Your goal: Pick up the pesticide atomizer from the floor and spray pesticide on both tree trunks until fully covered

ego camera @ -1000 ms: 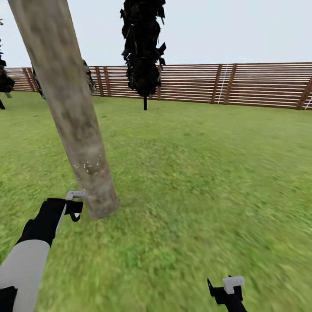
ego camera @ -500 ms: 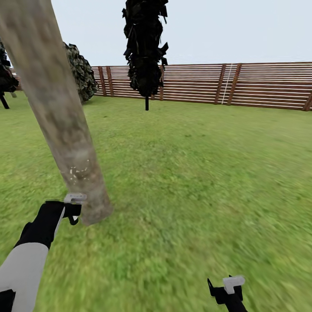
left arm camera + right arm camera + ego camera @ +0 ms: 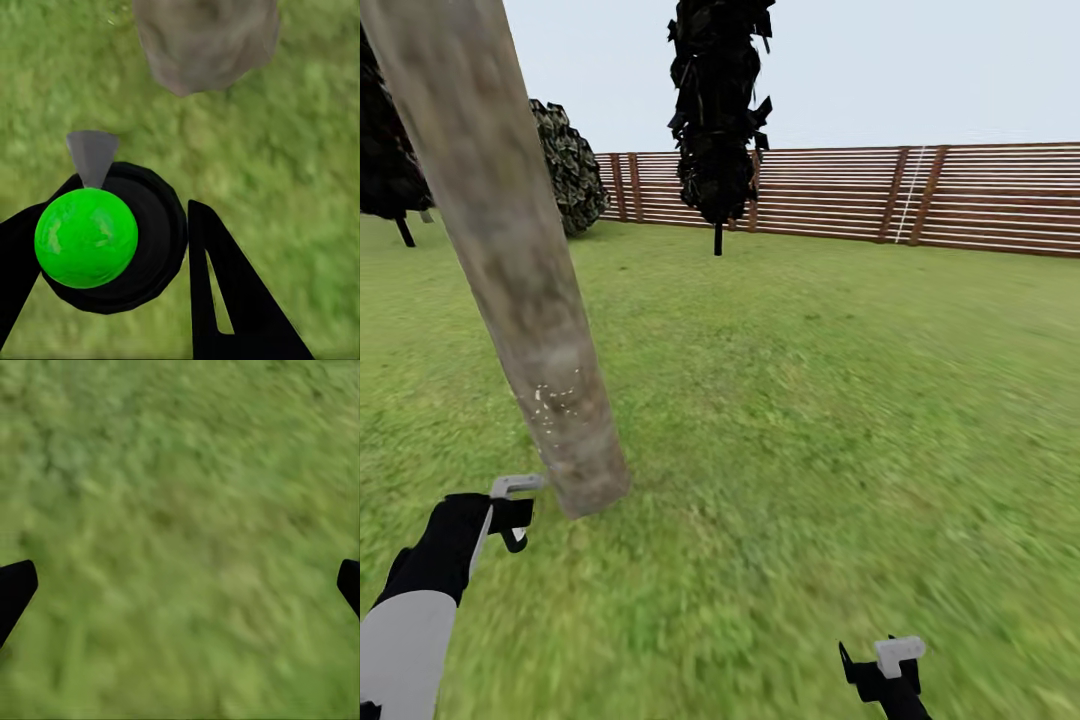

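My left end effector (image 3: pixel 112 255) is closed around the atomizer (image 3: pixel 94 236), a black bottle with a bright green round top and a grey nozzle. I hold it low over the grass (image 3: pixel 810 400), just beside the foot of the thick tree trunk (image 3: pixel 525 290). A few whitish specks of pesticide (image 3: pixel 555 400) dot the bark low down, I think; they are tiny. My right end effector (image 3: pixel 180 585) is wide open with nothing in it. A brown fence (image 3: pixel 960 200) stands far back.
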Motion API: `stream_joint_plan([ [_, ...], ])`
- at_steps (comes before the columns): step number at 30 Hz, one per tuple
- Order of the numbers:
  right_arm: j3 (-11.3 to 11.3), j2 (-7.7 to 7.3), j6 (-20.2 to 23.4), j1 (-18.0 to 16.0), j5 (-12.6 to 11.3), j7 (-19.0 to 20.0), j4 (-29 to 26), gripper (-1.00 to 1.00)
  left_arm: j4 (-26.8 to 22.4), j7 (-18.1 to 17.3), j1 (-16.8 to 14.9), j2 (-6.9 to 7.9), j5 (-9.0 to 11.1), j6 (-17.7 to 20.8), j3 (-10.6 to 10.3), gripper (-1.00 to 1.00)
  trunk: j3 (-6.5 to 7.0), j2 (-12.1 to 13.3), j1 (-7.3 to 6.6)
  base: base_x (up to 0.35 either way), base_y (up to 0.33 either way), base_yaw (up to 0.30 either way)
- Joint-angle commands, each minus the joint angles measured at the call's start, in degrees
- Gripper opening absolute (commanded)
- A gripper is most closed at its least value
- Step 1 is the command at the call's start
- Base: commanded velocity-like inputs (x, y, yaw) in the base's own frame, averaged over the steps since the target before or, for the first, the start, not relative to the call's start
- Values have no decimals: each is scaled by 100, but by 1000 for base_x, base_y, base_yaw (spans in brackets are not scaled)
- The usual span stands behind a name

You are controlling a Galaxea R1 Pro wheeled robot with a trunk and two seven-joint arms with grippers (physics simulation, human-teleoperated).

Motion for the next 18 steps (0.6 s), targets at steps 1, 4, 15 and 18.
stream_joint_plan([
  [1, 1, 0, 0, 0, 0, 0, 0, 100, 2, -4, 0, -7, -6, -4, -3, -100, 0, 0, 0, 0, -26, 278],
  [4, 1, 0, 0, 0, 0, 0, 0, 100, 74, 1, 0, -99, 1, -8, -139, -100, 0, 0, 0, 0, -179, 242],
  [15, 1, -3, 0, 0, 0, -7, -14, 100, 241, 26, 64, -200, -9, -213, -250, -100, 0, 0, 0, 0, -269, 16],
  [18, 1, -8, 0, 2, 0, -2, -10, 100, 685, 366, 128, -175, 3, -947, -229, -100, 0, 0, 0, 0, -278, 0],
])
